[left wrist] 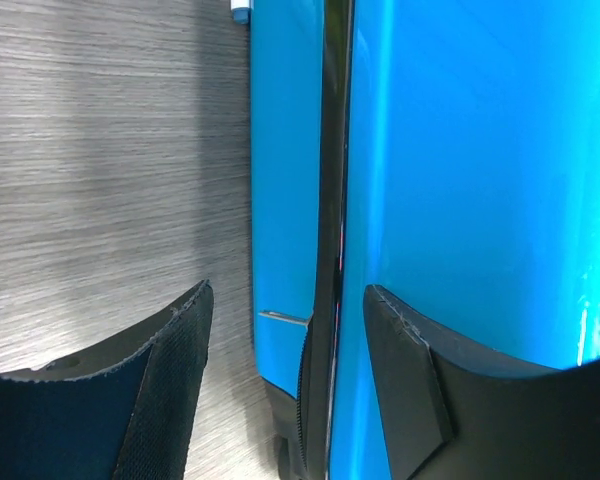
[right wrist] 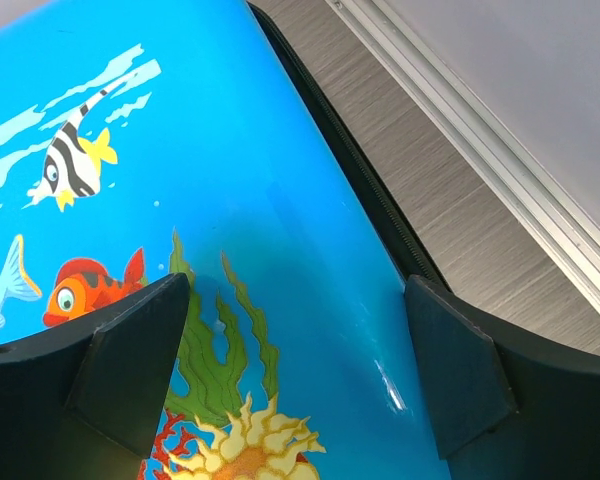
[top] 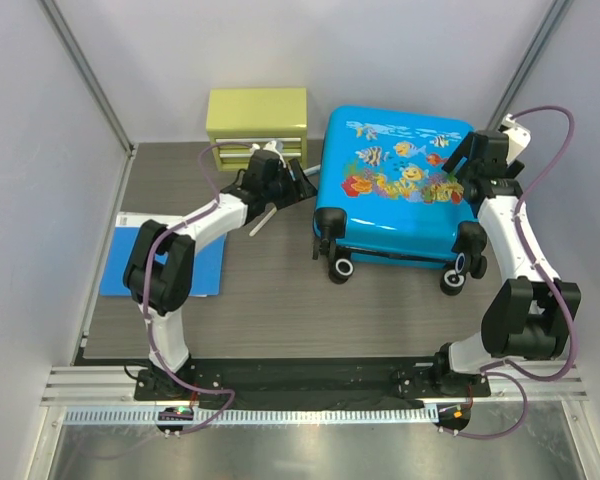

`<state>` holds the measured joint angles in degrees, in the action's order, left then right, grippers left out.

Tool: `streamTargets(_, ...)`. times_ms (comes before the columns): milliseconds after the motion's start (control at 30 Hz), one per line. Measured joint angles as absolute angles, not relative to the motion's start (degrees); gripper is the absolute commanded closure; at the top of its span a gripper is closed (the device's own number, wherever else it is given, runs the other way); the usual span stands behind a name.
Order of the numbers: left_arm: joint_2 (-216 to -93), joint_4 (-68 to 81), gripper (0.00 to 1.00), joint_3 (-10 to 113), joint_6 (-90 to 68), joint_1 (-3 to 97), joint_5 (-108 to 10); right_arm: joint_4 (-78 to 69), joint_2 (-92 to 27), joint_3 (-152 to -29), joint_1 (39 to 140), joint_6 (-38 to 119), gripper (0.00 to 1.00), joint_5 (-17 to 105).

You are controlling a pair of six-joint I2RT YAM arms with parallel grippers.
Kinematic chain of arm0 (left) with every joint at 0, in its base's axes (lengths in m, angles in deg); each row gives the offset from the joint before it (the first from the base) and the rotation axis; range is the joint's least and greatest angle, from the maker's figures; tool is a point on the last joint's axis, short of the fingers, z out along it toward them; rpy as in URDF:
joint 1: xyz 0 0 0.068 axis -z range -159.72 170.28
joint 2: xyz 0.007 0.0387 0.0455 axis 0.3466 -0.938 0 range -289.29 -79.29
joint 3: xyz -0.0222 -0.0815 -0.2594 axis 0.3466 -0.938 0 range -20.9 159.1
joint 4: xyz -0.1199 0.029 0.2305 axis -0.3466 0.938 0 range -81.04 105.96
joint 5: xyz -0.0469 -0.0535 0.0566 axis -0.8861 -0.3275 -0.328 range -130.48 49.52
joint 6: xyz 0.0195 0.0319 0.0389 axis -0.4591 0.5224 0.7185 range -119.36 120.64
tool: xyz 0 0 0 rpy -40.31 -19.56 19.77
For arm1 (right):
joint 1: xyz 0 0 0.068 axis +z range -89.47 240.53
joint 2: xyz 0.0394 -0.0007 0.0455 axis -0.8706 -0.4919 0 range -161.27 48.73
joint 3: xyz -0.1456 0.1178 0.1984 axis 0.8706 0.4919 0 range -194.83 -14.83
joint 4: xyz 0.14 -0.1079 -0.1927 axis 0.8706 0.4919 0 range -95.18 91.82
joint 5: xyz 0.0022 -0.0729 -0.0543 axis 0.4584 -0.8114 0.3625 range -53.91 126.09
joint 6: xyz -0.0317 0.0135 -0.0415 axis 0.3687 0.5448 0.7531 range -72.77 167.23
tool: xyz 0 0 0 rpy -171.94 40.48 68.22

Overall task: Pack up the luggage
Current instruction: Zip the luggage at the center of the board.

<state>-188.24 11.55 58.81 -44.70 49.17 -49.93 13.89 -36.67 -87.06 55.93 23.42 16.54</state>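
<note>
Luggage [top: 395, 190] zipper seam [left wrist: 327, 200] runs between the left gripper [left wrist: 290, 300] jaws: parted, holding nothing, likely lining up to get the case open. Right gripper [right wrist: 295, 285] spread wide, empty, hovering over the fish-print lid's right edge, probably to brace it. Case lies shut and flat, upper right of top view, wheels toward the bases; yellow-green drawer box [top: 257, 117] at upper left.

The luggage [top: 395, 190], upper right, was bright blue with a striped black-and-white fish, orange fish and yellow coral; my right gripper [right wrist: 295, 290] was black; its wheels [top: 341, 267] seemed black-and-white.
</note>
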Motion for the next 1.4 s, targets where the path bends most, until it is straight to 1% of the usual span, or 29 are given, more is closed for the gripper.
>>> streamTargets(300,-190.8,11.2,0.38,61.8,-45.2,50.1,-48.9,18.6,-42.1,-94.3,55.9,23.9,0.06,15.9)
streamTargets(500,-191.4,11.2,0.38,63.0,-44.2,52.5,-46.4,18.3,-47.1,-100.7,55.3,25.5,0.06,15.1)
streamTargets(700,-192.7,11.0,0.38,64.5,-43.0,55.7,-46.2,17.5,-52.7,-107.3,53.7,28.6,0.06,15.6)
streamTargets(800,-193.4,9.6,0.38,64.6,-42.7,57.8,-49.4,18.6,-56.5,-113.2,53.3,30.6,0.05,16.2)
streamTargets(900,-194.4,7.2,0.38,64.1,-43.1,61.3,-56.1,24.0,-60.0,-120.4,54.7,30.4,0.05,21.3)
streamTargets(1033,-194.9,3.5,0.38,60.2,-44.0,68.7,-64.0,32.4,-62.9,-128.2,57.4,30.3,0.05,24.9)
streamTargets(1100,-193.9,2.1,0.37,56.8,-44.4,70.3,-66.4,36.8,-63.1,-130.4,58.0,30.0,0.06,26.4)
streamTargets(1167,-192.4,2.0,0.37,53.9,-44.7,69.1,-66.9,39.8,-62.5,-131.0,58.7,29.7,0.06,27.5)
streamTargets(1233,-190.3,2.0,0.37,51.0,-45.1,65.8,-66.9,42.1,-60.8,-129.9,59.6,29.6,0.07,28.2)
streamTargets(1300,-188.0,1.8,0.37,48.8,-45.2,61.8,-66.4,43.2,-56.6,-125.0,61.0,29.5,0.07,28.8)
streamTargets(1400,-185.0,1.6,0.37,46.8,-44.9,57.0,-65.8,45.0,-46.7,-114.6,64.5,29.5,0.09,30.4)
